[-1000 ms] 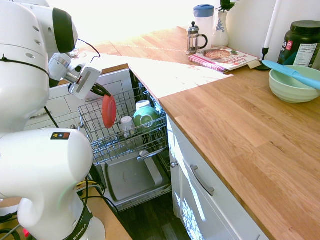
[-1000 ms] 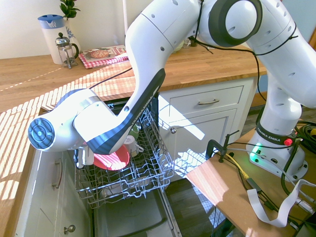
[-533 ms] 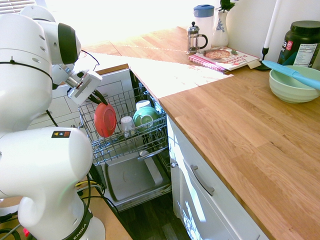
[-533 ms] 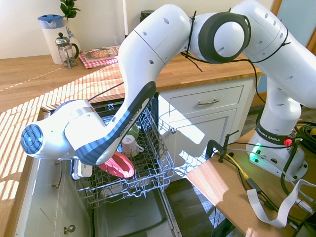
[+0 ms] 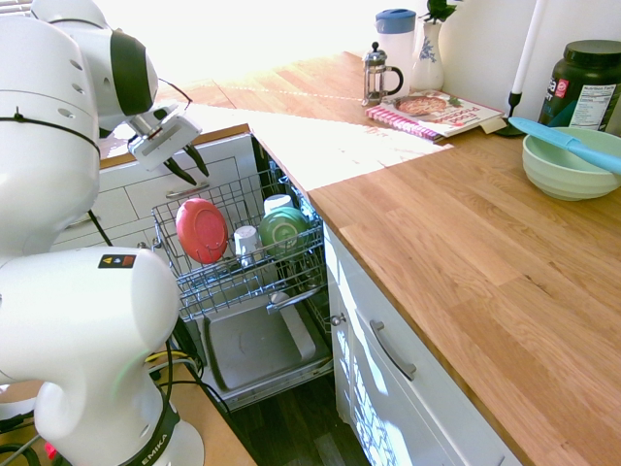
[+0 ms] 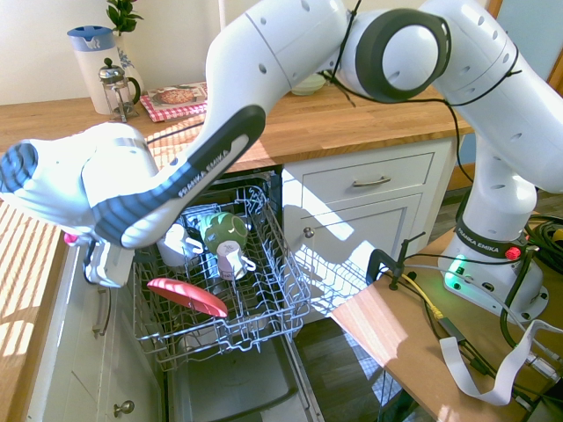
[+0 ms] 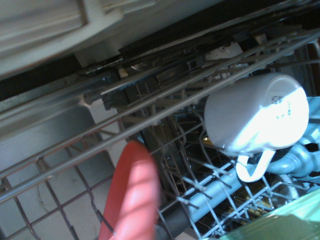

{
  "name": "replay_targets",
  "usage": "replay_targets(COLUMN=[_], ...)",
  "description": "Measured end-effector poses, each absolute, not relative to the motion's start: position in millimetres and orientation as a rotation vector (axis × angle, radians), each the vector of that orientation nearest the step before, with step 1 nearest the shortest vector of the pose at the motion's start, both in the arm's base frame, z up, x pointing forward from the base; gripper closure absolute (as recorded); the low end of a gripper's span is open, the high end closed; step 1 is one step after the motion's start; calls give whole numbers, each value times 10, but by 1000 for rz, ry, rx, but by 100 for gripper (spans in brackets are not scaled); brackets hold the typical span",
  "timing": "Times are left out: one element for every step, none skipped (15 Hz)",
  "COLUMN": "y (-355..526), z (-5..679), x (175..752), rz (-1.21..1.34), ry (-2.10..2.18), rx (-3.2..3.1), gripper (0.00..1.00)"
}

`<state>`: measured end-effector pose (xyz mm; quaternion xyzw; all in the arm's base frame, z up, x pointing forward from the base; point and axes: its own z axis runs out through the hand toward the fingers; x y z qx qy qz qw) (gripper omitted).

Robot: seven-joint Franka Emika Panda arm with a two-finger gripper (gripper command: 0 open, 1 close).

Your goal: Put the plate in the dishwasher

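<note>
Gripper (image 5: pixel 186 163) hung above the rack's (image 5: pixel 238 277) back-left corner, fingers spread, nothing between them, clear of the plate (image 5: pixel 201 231). Plate sat in the dishwasher (image 5: pixel 254 345) rack, propped on edge in the tines near the rack's left side, leaning back; from the second exterior view it looked closer to flat, so exact tilt was hard to call. Just beside it toward the rack's middle: white mug (image 5: pixel 246 240), then green bowl (image 5: pixel 282 229), with a second white cup (image 5: pixel 277 203) behind the bowl. Wrist view showed the plate (image 7: pixel 131 195) blurred next to a white mug (image 7: pixel 256 112). On the counter (image 5: pixel 466 252), far right edge: pale green bowl (image 5: pixel 568 165); back edge: French press (image 5: pixel 377 74) and a book (image 5: pixel 437 113).
</note>
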<state>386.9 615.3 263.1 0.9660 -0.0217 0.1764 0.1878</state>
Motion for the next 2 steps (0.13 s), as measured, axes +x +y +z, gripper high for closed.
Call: replay_targets(y=[5974, 5736], z=[2826, 3027], x=[4056, 4294], rz=[478, 458], ry=[-101, -148], rx=[2748, 2776], gripper=[0, 0])
